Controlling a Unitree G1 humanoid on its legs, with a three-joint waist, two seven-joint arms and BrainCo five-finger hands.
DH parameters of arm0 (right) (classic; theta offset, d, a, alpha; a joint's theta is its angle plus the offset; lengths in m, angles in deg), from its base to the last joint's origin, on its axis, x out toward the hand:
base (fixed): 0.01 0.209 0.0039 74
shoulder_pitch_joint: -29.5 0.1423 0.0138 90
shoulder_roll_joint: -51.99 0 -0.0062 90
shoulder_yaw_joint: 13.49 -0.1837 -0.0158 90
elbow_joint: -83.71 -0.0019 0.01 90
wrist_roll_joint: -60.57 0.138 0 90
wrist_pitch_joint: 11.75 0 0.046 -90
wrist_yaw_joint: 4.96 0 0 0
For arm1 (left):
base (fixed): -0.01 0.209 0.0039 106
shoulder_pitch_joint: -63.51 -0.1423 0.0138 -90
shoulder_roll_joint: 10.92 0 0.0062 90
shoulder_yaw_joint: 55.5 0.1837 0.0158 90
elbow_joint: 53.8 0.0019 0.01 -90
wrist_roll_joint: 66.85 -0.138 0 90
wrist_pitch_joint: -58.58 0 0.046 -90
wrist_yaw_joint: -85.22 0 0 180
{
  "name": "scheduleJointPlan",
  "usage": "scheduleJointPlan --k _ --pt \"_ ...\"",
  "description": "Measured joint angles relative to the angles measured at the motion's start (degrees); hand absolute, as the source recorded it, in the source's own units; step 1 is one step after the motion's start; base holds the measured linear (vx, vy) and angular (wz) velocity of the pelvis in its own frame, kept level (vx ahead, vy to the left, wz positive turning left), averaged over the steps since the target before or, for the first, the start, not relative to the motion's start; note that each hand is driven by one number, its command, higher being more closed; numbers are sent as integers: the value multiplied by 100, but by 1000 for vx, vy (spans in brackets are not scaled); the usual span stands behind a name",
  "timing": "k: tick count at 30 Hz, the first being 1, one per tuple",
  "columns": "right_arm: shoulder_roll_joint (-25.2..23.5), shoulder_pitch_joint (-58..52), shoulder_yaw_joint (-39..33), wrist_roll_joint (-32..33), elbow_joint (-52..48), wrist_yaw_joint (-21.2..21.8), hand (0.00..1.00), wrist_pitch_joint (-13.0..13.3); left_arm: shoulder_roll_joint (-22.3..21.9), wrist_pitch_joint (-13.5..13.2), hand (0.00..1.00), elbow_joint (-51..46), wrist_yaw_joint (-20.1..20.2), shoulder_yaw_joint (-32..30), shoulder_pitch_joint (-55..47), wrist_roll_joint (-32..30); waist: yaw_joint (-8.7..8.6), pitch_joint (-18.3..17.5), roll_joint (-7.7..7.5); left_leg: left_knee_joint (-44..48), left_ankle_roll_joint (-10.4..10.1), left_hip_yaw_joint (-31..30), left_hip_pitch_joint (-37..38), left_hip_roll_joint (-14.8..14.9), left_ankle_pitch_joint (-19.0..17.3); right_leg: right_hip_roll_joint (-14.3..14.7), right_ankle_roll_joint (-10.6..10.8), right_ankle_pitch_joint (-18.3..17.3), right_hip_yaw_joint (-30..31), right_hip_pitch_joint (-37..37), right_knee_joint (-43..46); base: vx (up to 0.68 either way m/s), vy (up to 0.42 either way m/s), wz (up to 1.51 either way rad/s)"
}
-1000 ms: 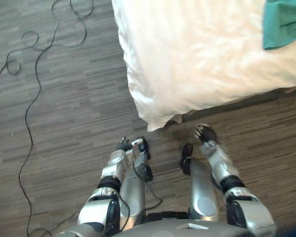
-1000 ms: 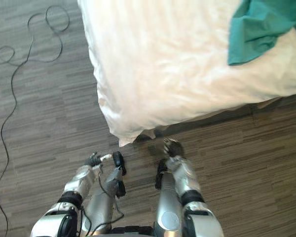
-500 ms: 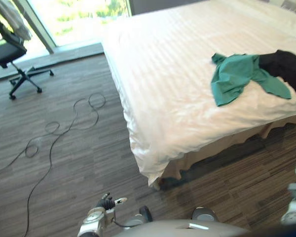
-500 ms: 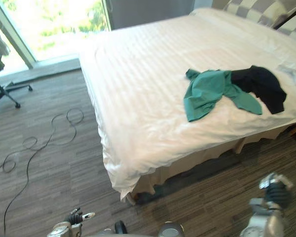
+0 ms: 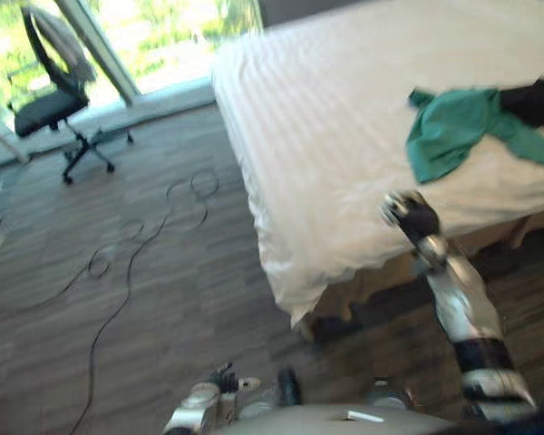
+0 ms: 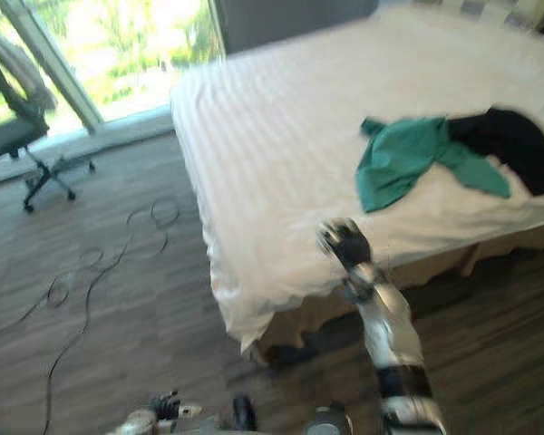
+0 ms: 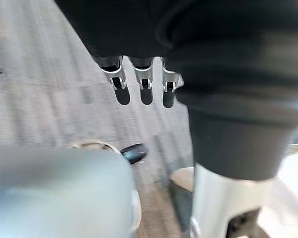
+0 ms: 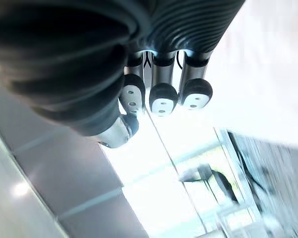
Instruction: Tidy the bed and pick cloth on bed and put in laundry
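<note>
A bed [image 5: 326, 127] under a white striped sheet takes up the upper right. A green cloth [image 5: 451, 132] lies crumpled on the bed's right part, and a black cloth [image 6: 517, 149] touches its far side. My right hand [image 5: 408, 216] is raised in front of the bed's near edge, well short of the green cloth, its fingers [image 8: 162, 97] curled and holding nothing. My left hand [image 5: 220, 379] hangs low above the wood floor, with its fingers [image 7: 144, 82] open and nothing in them.
A black office chair [image 5: 59, 100] with pale cloth over its back stands by the bright window at the far left. Wood floor [image 5: 163, 299] stretches between it and the bed. Checked pillows [image 6: 521, 9] lie at the bed's head.
The camera has tilted up from the floor to the bed. My right arm has risen from beside the leg to the bed's near edge. The left hand stays low.
</note>
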Motion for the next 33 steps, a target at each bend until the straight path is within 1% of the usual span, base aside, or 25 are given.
scheduleJointPlan --k 1,2,3,4,5,7,8,10,12,13,14,15,16,18,19,20,21,23,24,26,28,29,32,33 --pt "4 607 112 76 112 2 100 -53 20 -7 0 -2 -15 -2 385 85 98 349 -39 3 12 -68 -266 50 160 41 -65 55 -39 -281 100 -155 -76 19" --pt "-9 1048 201 140 208 3 100 -118 31 -6 0 13 -22 -1 713 152 202 570 -66 8 60 -148 -540 113 432 94 -100 102 -81 -578 211 -125 -81 19" --pt "-28 1189 227 183 268 3 100 -157 31 -7 0 35 -25 0 856 160 251 615 -93 27 120 -174 -711 122 493 94 -121 108 -91 -755 295 -17 -67 28" --pt "-30 1410 282 278 419 -8 100 -212 25 -4 0 82 -29 3 1119 169 329 675 -121 132 201 -255 -1032 117 569 64 -149 98 -117 -1066 480 37 -46 26" --pt "-32 1498 288 315 510 -31 100 -233 23 -4 0 93 -32 2 1279 176 363 722 -131 193 250 -260 -1165 116 601 47 -155 94 -117 -1189 546 74 -49 30" --pt "-79 1796 282 526 823 -269 100 -305 23 -28 0 190 -102 -28 1851 291 448 919 -127 404 278 -324 -1550 85 608 -40 -206 55 -86 -1595 828 57 -41 16" --pt "-117 1836 252 581 837 -342 100 -304 16 -39 0 226 -133 -53 1967 312 455 919 -127 442 278 -335 -1666 75 608 -66 -222 42 -66 -1730 900 39 -36 10" --pt "-274 1912 85 882 795 -577 100 -191 -86 -89 0 257 -252 -287 2241 330 444 920 -127 475 277 -354 -1957 44 607 -128 -227 -36 -26 -2114 1081 27 -40 2" --pt "-390 1924 -103 1144 346 -789 100 55 -253 -90 0 232 -453 -532 2482 378 424 920 -128 493 274 -303 -2271 60 603 -127 -255 -95 25 -2503 1188 -30 -38 -6" --pt "-427 1925 -179 1199 233 -839 100 138 -294 -86 0 229 -498 -555 2536 379 422 926 -131 494 274 -272 -2343 68 601 -128 -255 -113 38 -2596 1216 -62 -28 -9" --pt "-440 1923 -299 1304 99 -948 100 311 -395 -70 0 197 -574 -648 2609 390 394 930 -131 511 273 -244 -2477 92 601 -116 -257 -114 60 -2770 1241 -51 -20 -10" --pt "-438 1918 -381 1371 42 -986 100 378 -451 -62 0 156 -638 -715 2632 410 376 959 -144 511 273 -230 -2514 106 600 -104 -257 -115 72 -2824 1251 -65 -29 -12" --pt "-419 1866 -631 1485 -209 -1065 100 527 -559 12 0 -16 -745 -823 2650 518 312 999 -140 559 252 -201 -2644 148 585 -72 -268 -108 91 -2954 1259 -44 -24 -13" --pt "-387 1802 -915 1618 -498 -1173 100 687 -670 114 0 -166 -843 -982 2693 553 313 1001 -143 574 252 -93 -2774 200 586 -15 -290 -57 154 -3123 1229 -24 -23 -25" --pt "-335 1727 -1188 1715 -726 -1262 100 820 -726 217 0 -270 -956 -1164 2764 616 293 1012 -156 578 256 -16 -2873 240 590 35 -288 -8 224 -3261 1202 2 -24 -38" --pt "-307 1681 -1340 1791 -808 -1328 100 888 -718 294 0 -357 -1007 -1296 2800 653 280 1048 -214 578 259 62 -2881 264 590 64 -317 25 292 -3312 1192 13 -27 -37" --pt "-269 1632 -1456 1865 -861 -1368 100 928 -717 339 0 -432 -1044 -1420 2818 684 266 1074 -227 580 262 93 -2891 290 591 92 -317 57 304 -3318 1148 40 -35 -27" --pt "-36 1418 -1916 2109 -995 -1408 100 1077 -700 448 0 -586 -1118 -1764 2892 770 162 1078 -230 609 287 102 -2987 374 603 188 -314 149 286 -3323 993 62 -42 -14" --pt "41 1369 -2060 2182 -999 -1417 100 1117 -705 481 0 -611 -1118 -1842 2922 773 140 1080 -233 621 291 118 -3006 389 594 205 -317 173 289 -3330 961 73 -38 -13" --pt "288 1221 -2674 2503 -924 -1469 100 1181 -696 544 0 -657 -1112 -2144 3042 773 146 1100 -267 678 281 226 -3054 452 528 284 -319 249 363 -3344 813 81 -40 -23" --pt "426 1075 -3020 2631 -811 -1512 100 1175 -681 546 0 -667 -1100 -2302 3081 773 124 1110 -284 709 279 263 -3054 464 476 299 -317 252 411 -3352 786 70 -30 -21" --pt "576 889 -3267 2741 -584 -1542 100 1163 -632 545 0 -667 -1070 -2358 3088 773 116 1121 -303 805 277 345 -3056 493 388 320 -308 268 467 -3342 747 83 -33 -23" --pt "730 637 -3542 2817 -284 -1542 100 1129 -521 539 0 -666 -967 -2518 3098 767 54 1124 -308 924 288 437 -3046 539 273 366 -269 330 573 -3301 656 86 -34 -25" --pt "785 561 -3640 2884 -222 -1520 100 1069 -406 531 0 -665 -862 -2507 3102 760 11 1125 -309 996 291 484 -3036 562 224 374 -266 350 594 -3283 641 79 -33 -20"
